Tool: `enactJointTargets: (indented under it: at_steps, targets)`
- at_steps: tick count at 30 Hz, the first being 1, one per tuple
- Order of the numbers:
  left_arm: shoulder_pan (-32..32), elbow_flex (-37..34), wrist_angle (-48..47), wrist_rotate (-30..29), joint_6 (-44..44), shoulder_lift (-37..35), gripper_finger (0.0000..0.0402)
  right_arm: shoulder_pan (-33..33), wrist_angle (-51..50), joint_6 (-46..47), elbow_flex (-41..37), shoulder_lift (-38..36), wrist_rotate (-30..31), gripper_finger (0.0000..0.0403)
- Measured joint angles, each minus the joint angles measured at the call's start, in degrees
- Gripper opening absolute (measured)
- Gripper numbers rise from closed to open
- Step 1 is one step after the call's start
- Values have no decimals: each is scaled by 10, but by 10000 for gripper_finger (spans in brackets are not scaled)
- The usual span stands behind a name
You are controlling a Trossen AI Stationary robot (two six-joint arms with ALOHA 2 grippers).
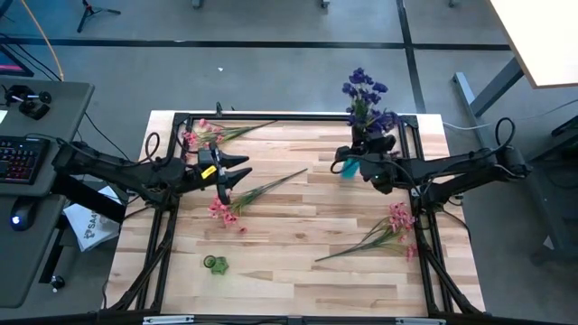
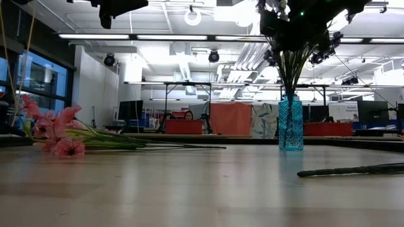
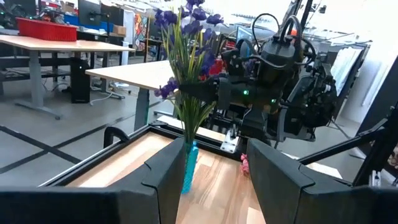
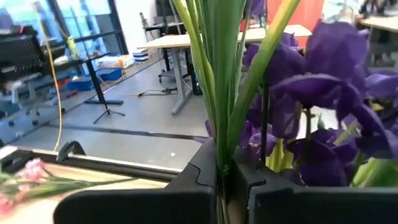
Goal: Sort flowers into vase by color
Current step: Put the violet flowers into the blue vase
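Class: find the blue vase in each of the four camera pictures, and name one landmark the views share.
High view: blue vase, upper right of centre.
Low view: right of centre, standing on the table.
Left wrist view: centre bottom.
Right wrist view: not visible.
Shared landmark: the purple flowers in it.

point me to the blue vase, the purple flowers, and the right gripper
blue vase [image 2: 291, 123]: low view, middle of the glass body.
purple flowers [image 1: 364, 92]: high view, blossom cluster above the vase.
right gripper [image 4: 225, 177]: right wrist view, between the fingertips, shut on the green stems.
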Motion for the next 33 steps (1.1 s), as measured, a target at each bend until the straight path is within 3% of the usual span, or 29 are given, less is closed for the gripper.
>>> enactJointTargets:
  at_steps: [4,19,28,33]
  targets:
    - [0,0,-7,0,0,0,161,1,-34,62,1,3,25,0]
    - [2,0,-7,-5,1,1,161,1,-33,73,-1,3,1,0]
    - [2,0,-7,-5,1,1,161,1,97,-83,-2,3,-73,0]
    - [2,0,-7,-5,1,1,161,1,126,-106,-2,3,-75,0]
